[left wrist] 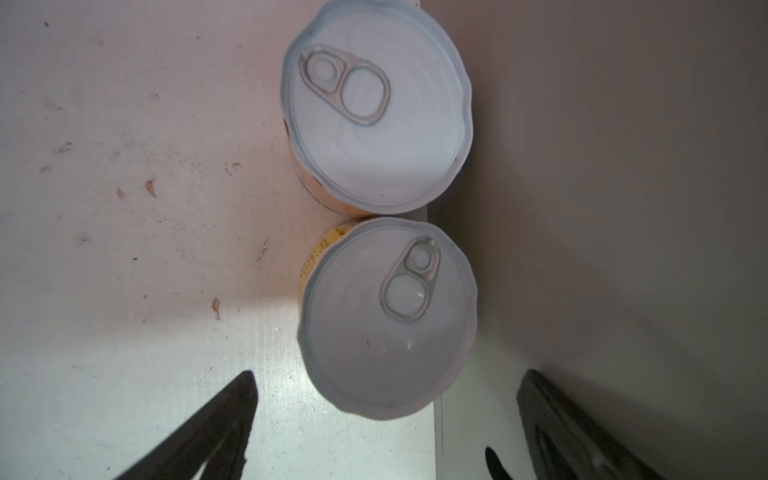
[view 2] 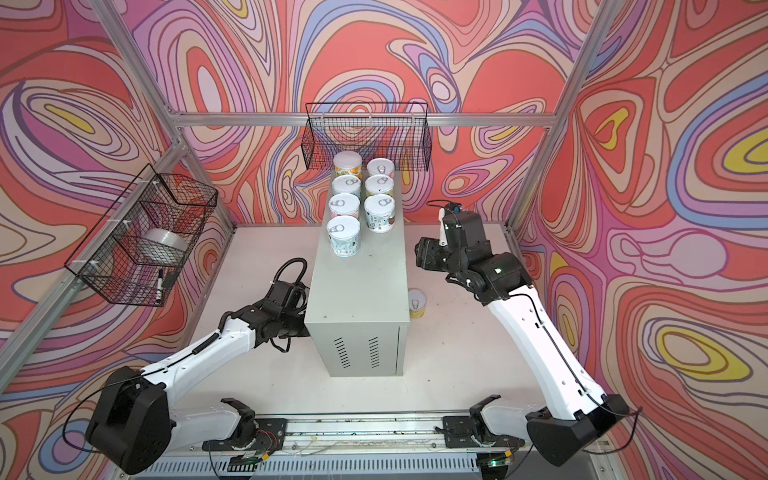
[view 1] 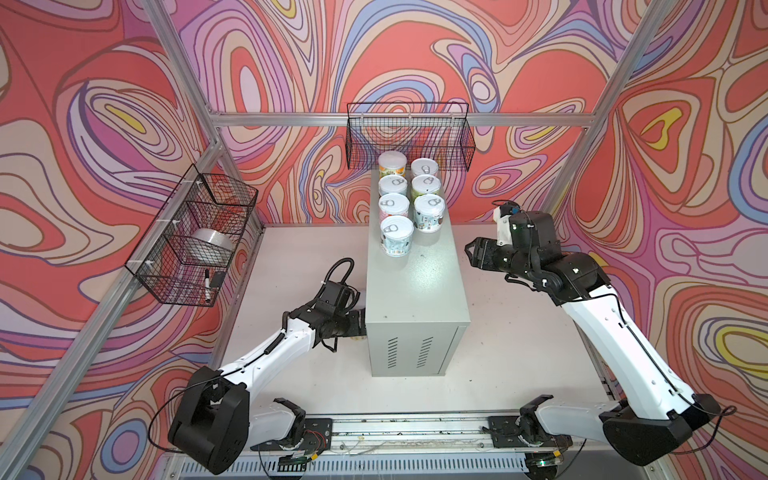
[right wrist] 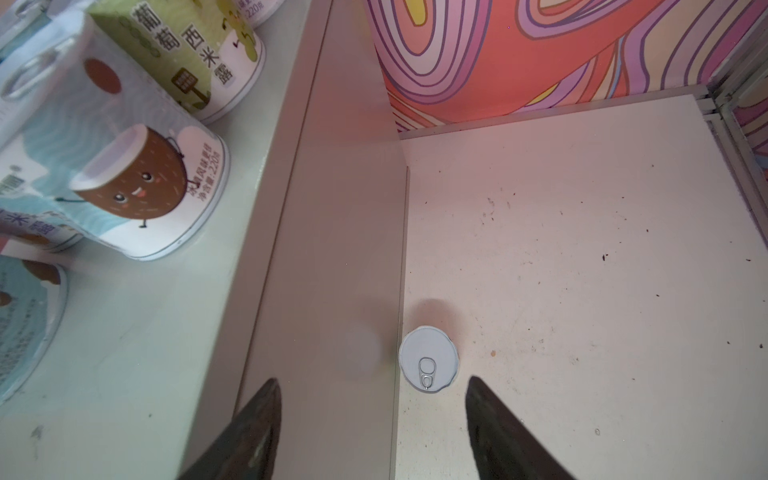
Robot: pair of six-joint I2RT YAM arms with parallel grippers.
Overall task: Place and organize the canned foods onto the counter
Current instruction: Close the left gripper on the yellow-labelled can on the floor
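7 cans [view 1: 397,237] on counter [view 1: 415,299], L claw [left wrist: 386,374] open

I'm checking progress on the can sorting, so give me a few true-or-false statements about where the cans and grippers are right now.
1. Seven cans stand upright on the counter. True.
2. The right gripper holds a can. False: its jaws are open with nothing between them.
3. Two cans stand on the tabletop beside the counter, ahead of the left gripper. True.
4. The silver roll lies on the counter. False: it sits in the wire basket on the left wall.
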